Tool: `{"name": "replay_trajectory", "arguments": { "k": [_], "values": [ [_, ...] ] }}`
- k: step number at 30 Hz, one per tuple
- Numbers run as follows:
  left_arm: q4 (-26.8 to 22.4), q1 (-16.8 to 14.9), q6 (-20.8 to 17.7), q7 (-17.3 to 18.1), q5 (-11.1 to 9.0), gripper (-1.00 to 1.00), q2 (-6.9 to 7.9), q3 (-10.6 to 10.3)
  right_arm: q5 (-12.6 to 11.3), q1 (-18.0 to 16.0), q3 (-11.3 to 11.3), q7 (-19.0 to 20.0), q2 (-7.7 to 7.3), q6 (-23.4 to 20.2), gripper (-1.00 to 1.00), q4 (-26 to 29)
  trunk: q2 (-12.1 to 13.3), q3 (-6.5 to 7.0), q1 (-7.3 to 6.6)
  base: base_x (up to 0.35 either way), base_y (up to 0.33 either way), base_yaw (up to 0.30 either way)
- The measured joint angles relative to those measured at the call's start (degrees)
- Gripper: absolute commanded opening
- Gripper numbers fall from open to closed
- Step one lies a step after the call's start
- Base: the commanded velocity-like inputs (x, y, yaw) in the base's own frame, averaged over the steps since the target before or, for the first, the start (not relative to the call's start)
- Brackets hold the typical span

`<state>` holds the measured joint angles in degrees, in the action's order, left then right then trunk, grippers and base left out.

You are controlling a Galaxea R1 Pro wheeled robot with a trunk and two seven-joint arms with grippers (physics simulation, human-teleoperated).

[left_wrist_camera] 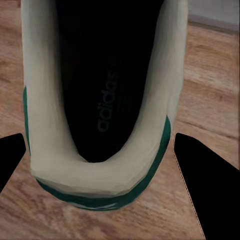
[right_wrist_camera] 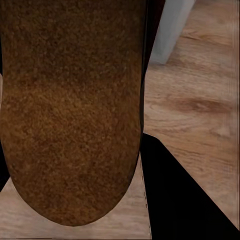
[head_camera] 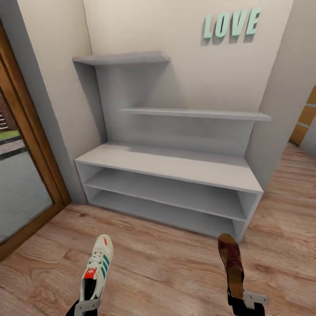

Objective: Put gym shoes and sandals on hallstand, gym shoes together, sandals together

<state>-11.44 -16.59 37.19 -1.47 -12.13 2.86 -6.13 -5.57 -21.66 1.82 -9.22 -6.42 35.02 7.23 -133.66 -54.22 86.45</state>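
Note:
A white gym shoe with green stripes points toward the hallstand, and my left gripper is shut on its heel. The left wrist view looks into the shoe's dark opening, with black fingers on both sides of the heel. My right gripper is shut on the heel end of a brown sandal, whose footbed shows large in the right wrist view. Both shoes hang above the wood floor in front of the rack. All the rack's shelves are bare.
A glass door with a wooden frame stands at the left. Teal LOVE letters hang on the wall above the rack. A wall corner stands right of the rack, with the corridor going on past it.

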Motion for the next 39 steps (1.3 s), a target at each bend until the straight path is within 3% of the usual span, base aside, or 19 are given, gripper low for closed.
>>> {"name": "replay_trajectory", "arguments": {
  "k": [11,39],
  "values": [
    [0.00,0.00,0.00,0.03,-0.01,-1.00,0.00,0.05,0.06,0.00,0.05,0.01,0.00,-0.01,-1.00,0.02,0.00,0.00,0.00,-0.054,0.215,-0.264],
    [-0.01,0.01,-0.01,-0.03,-0.01,-1.00,0.00,0.01,0.10,-0.02,0.03,0.01,0.69,0.01,-1.00,0.01,0.00,0.00,0.00,-0.002,0.008,-0.227]
  ]
}}
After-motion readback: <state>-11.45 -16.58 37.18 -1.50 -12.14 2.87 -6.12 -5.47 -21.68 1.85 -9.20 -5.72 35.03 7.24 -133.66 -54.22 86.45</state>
